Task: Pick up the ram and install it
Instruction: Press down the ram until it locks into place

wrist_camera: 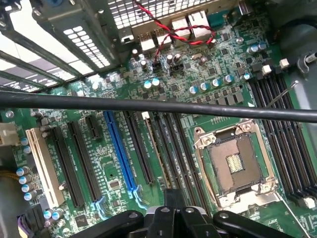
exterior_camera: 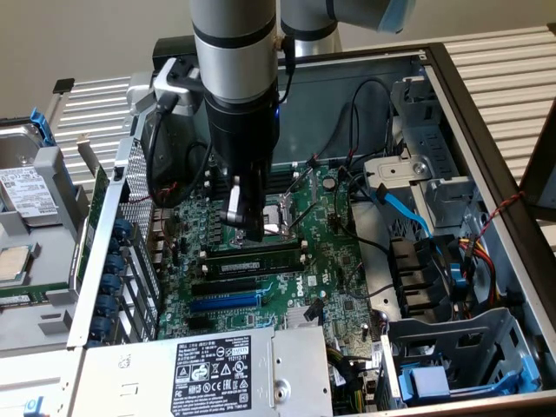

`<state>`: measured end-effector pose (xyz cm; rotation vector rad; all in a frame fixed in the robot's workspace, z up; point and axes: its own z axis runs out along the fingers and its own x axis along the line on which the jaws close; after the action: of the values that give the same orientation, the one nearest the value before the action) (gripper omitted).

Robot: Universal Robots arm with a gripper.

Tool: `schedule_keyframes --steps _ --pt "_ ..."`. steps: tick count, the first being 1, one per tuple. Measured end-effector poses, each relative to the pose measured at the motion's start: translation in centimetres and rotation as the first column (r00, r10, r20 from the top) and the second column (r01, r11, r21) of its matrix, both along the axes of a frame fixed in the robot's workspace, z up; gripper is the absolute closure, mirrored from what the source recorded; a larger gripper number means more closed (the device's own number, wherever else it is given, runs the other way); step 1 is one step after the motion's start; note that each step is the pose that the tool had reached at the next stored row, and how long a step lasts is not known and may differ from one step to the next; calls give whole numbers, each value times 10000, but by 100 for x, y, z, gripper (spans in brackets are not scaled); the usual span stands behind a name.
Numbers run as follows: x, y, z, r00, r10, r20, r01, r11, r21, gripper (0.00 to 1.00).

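gripper [exterior_camera: 248, 228]: low over the motherboard [exterior_camera: 330, 261], finger opening cannot be told, grasp unclear | ram [exterior_camera: 252, 257]: seated on edge in its slot just beneath the gripper tips

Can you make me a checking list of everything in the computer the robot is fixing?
Surface: green motherboard inside open computer case.
Job's things: ram lies along the slots beside the CPU socket; seated or not, cannot tell.
Clutter: hard drive outside the case, exterior view's left.
Grippers: gripper low, close above the ram.
Cables: black cable across the board; blue cable in case.
Surroundings: slatted tabletop.
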<state>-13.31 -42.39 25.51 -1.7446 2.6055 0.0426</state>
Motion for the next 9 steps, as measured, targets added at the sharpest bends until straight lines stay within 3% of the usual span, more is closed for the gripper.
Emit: schedule_keyframes --steps 4,9 --pt "0 0 -1 9976 -693 0 693 9976 0 89" --pt "0 0 -2 9883 -1527 0 1527 9883 0 89"
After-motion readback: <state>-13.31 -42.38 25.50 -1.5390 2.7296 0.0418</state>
